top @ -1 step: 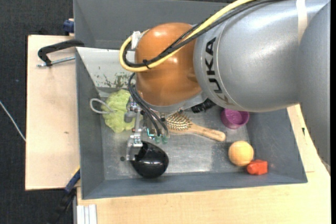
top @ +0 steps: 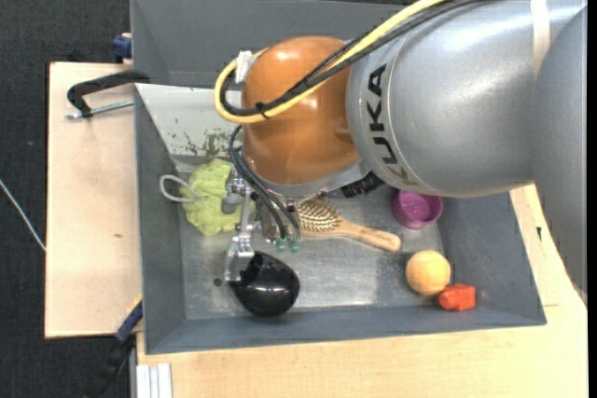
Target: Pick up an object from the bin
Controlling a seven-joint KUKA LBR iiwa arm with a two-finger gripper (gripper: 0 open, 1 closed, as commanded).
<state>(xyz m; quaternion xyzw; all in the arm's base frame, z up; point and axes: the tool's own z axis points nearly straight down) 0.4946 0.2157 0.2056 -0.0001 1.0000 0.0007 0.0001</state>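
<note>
Hanging near the front edge of the bin (top: 392, 320), left of middle: gripper (top: 242, 253), just over a glossy black rounded lump (top: 269, 290); open or closed cannot be told. Listed beside it: green sponge (top: 213, 194), wooden hairbrush (top: 338, 226).

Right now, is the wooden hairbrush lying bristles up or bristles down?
Bristles up: the wooden hairbrush lies flat on the bin floor, its bristled face turned up toward the camera.
</note>
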